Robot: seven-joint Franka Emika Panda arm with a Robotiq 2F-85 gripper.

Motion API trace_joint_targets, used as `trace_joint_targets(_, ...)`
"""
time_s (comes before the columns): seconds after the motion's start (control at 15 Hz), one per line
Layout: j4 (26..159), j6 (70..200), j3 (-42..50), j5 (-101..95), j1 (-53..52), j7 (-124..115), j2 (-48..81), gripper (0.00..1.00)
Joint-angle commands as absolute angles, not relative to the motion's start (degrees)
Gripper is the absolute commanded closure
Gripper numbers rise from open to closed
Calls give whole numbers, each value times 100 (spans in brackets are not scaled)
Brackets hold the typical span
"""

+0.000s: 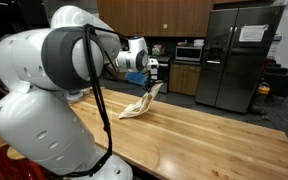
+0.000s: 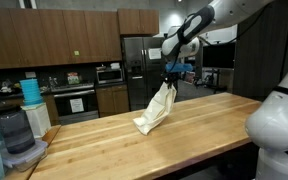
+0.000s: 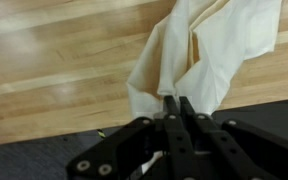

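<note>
1. Above a long wooden surface in a kitchen, the fingers of a white robot arm are pressed together on the upper end of a cream cloth, pinching its bunched fabric.
2. Both exterior views show the cloth hanging at a slant from that grip. Its top is lifted clear, while its lower end rests crumpled on the wood, toward the middle of the surface.
3. Seen from the wrist view, the two dark fingers stand close side by side with fabric gathered between them. Loose folds of the cloth spread out beyond their tips over the planks.
4. Behind the surface, a dark refrigerator stands against the back wall, with a microwave set among the wooden cabinets beside it and an oven to the left.
5. At one end of the surface in an exterior view, clear containers and a blue stack stand well apart from the cloth.
</note>
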State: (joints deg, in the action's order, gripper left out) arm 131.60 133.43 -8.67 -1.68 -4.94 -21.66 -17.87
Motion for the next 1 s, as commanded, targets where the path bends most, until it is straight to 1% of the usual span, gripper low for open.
trace_joint_targets(0.0,12817,12776,-1655,-900,-651,-2491,-1948,98)
trace_joint_targets(0.27,12378,12251,-2724,-1608,-1027,-2931,-1253,98)
trace_joint_targets(0.4,12157,12031,-3068,-2002,-1223,-3017,-709,98)
trace_joint_targets(0.67,11792,11854,-3043,-2508,-1686,-2510,319,98)
trace_joint_targets(0.93,11363,11549,-2560,-2653,-1964,-1968,826,98)
